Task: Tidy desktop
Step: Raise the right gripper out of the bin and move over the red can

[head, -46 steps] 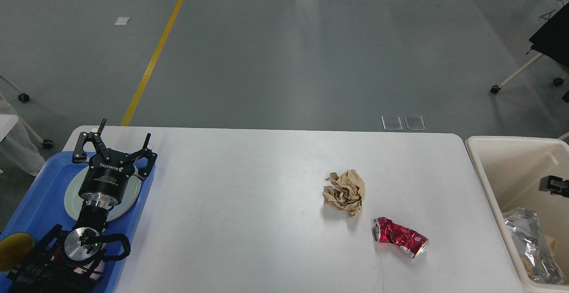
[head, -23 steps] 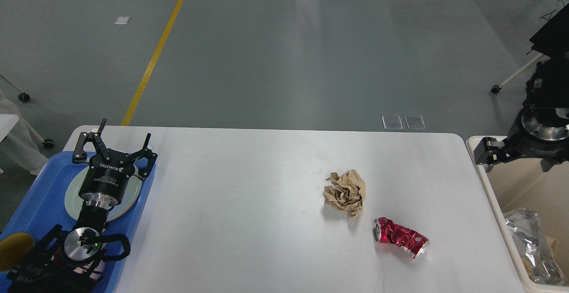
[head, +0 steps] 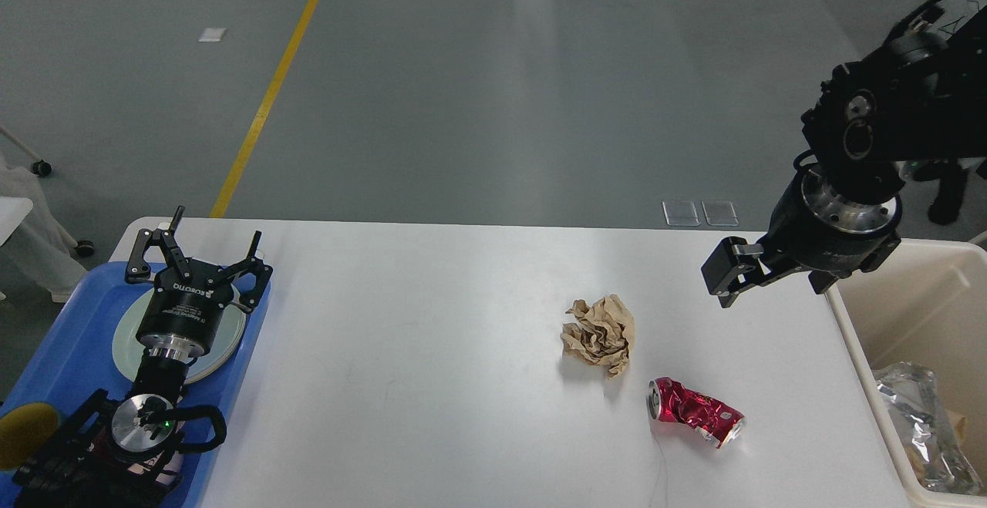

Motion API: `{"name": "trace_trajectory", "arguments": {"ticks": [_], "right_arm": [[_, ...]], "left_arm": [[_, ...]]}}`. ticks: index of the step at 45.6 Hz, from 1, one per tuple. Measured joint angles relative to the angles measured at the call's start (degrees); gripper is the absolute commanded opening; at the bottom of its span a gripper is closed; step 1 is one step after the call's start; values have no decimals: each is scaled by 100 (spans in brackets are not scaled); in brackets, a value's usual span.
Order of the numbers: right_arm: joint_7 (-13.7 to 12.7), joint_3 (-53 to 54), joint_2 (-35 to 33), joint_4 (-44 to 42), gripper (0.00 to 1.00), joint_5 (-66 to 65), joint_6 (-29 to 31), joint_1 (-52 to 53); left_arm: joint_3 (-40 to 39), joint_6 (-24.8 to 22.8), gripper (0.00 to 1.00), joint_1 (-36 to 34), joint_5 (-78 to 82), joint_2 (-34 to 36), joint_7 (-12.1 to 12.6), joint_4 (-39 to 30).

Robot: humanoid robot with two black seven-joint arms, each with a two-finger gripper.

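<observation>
Right claw (head: 759, 277) shows one finger only (spread unreadable); bin (head: 856, 331) cropped.

Our white tabletop (head: 432, 354) has crumpled brown paper (head: 599, 333), a crushed red can (head: 694, 411) just beside it, blue tray (head: 69, 346) far left.

The wide white desk (head: 432, 354) has a smooth matt top, and on it lie a rough crumpled ball of brown paper (head: 599, 333) and a crushed red metal can (head: 694, 410) with a glossy sheen. The blue plastic tray (head: 69, 346) looks smooth, and wrinkled shiny silver foil (head: 921, 423) lies in the cream-white plastic bin (head: 917, 292).
</observation>
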Motion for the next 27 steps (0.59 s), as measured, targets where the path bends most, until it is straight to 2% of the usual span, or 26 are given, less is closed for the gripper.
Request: {"name": "trace_trajectory", "arguments": {"ticks": [27], "right_arm": [[66, 302, 241, -343, 99, -171, -767, -1534]], "left_arm": [[0, 0, 97, 0, 0, 0, 8, 0]]}}
